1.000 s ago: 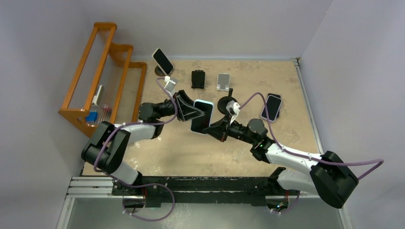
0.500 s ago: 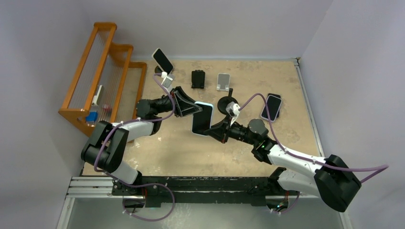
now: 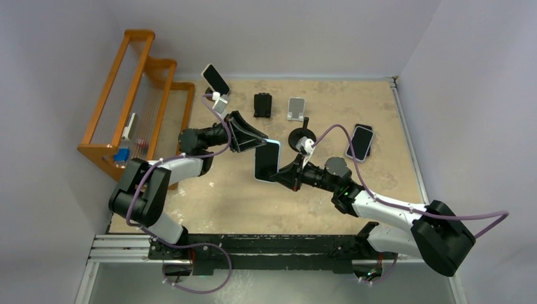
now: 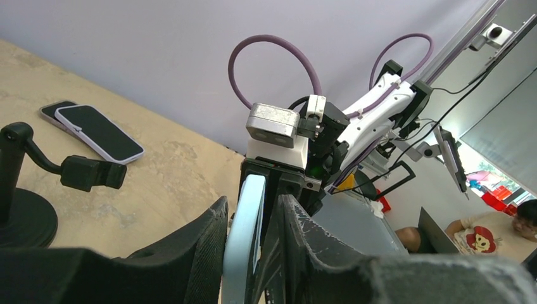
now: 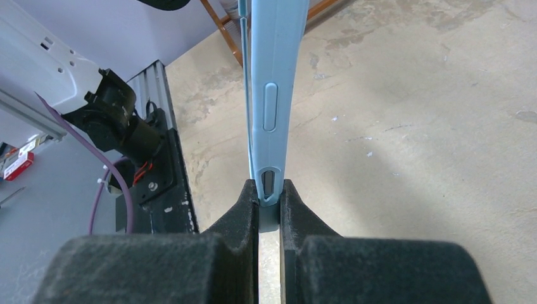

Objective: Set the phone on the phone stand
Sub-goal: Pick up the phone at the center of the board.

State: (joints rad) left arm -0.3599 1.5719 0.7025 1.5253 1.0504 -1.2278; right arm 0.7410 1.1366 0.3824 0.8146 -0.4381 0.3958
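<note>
Hanging in the air over the middle of the worktop (image 3: 380, 101) is the phone (image 3: 266, 161), caught between the two arms and resting on none of the stands. It is a slim handset with a dark, blank screen turned upward, wrapped in a pale blue case whose rounded rim shows all the way round from above. Seen edge-on from the right wrist, the phone (image 5: 272, 95) has one long oval side button moulded into the case and a small slot-shaped cut-out right at the pinched end. The right gripper (image 3: 280, 178) has its jaws pressed tight on that near corner, the black pads flat against both faces. The left gripper (image 3: 259, 143) meets the far end, its jaws spread to either side of the upper edge; from its wrist a dark gap shows between the phone (image 4: 244, 234) and one pad. Just beyond stands the black round-based stand (image 3: 299, 136), its clamp arm bare. Farther back sit a black folding stand (image 3: 262, 104) and a silver stand (image 3: 295, 107). Off to the right two spare phones (image 3: 360, 141) lie stacked flat, and a wooden rack (image 3: 136, 95) leans at the left wall.
</note>
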